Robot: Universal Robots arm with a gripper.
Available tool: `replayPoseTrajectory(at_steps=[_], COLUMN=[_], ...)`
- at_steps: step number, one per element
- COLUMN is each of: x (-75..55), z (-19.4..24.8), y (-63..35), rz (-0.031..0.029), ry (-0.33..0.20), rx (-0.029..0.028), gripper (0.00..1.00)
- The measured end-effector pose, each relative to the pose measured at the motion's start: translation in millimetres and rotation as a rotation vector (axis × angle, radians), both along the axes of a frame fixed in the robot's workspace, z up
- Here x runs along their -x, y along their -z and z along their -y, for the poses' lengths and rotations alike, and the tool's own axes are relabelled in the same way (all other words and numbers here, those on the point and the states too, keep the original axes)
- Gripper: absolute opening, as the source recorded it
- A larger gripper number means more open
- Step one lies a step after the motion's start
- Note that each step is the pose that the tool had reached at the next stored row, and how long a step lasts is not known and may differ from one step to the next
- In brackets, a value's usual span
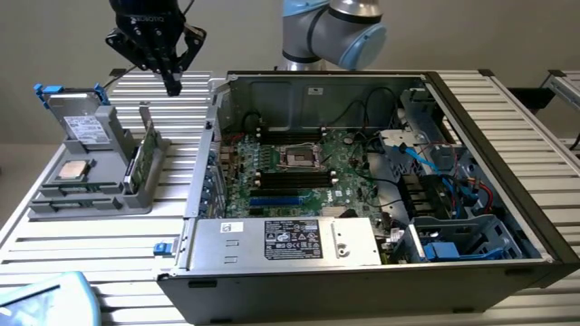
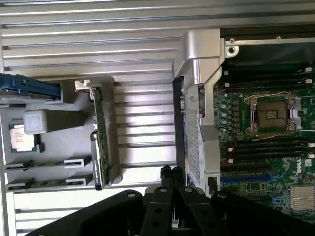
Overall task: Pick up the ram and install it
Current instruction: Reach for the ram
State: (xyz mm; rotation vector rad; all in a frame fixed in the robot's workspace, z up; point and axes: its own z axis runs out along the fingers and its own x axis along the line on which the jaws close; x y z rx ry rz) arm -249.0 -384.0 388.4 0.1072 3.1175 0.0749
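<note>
While the pincer (image 1: 171, 83) is hanging above the slatted table (image 1: 86, 239), its fingers are pressing tight together with nothing between them. The ram (image 1: 136, 166) is standing on edge in the grey holder (image 1: 86, 204), just beside the open computer case (image 1: 363, 288), and the pincer is hovering well clear of it, over the gap between holder and case.

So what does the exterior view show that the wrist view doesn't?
Exterior view: the arm's joint, the labelled power supply and the blue cables inside the case. Wrist view: the ram seen edge-on from above. Both: the ram upright in its grey holder, the processor chip, the motherboard socket and the shut tool, holding nothing.
</note>
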Motion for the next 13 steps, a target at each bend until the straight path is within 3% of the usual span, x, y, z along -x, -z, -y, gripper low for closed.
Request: replayPoseTrajectory(at_steps=[6,13], x=[19.4,41.2], z=[0.0,0.0], y=[5.0,12.3], rz=[-0.0054,-0.0155], ry=[-0.016,-0.028], rx=[0.0046,0.0058], gripper=[0.10,0.10])
